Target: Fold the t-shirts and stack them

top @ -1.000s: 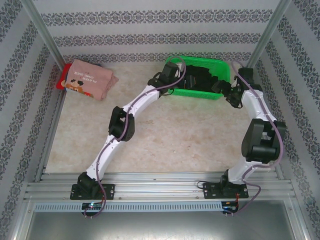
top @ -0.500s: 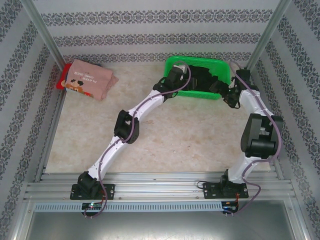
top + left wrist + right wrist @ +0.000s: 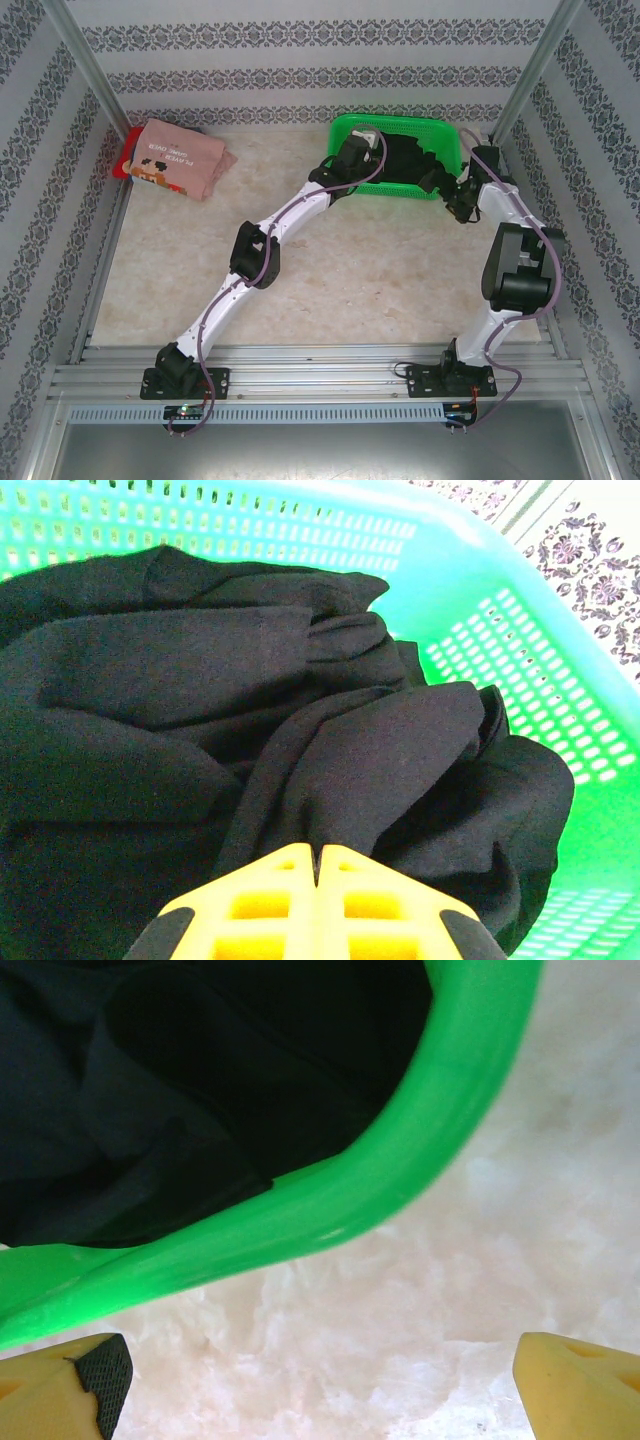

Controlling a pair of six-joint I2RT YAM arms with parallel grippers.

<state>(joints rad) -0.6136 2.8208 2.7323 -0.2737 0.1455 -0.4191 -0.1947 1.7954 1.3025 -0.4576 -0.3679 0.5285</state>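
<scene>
Left wrist view has the left pincer (image 3: 318,865) clenched, its yellow tips pressed together right at a raised ridge of the black t-shirt (image 3: 200,680); whether any cloth is actually caught between them cannot be told. That shirt lies crumpled in the green basket (image 3: 520,630), which sits at the far edge of the worktop (image 3: 350,270), right of the middle. The right pincer (image 3: 320,1380) is released, spread wide, hovering low over the worktop just outside the basket's near right rim, apart from it. From here the likely trouble is a thin pinch: if only a sliver of fold is held, the shirt could slide out on the lift. If the cloth snags on the mesh, the light basket may drag or tip with it, and the right pincer is close enough to knock the rim. The pink t-shirt (image 3: 180,158) rests folded on the red t-shirt (image 3: 122,160) in the far left corner. Between basket and arm bases the worktop offers broad bare surface for spreading out, but walls and two frame posts hem in the far corners.
</scene>
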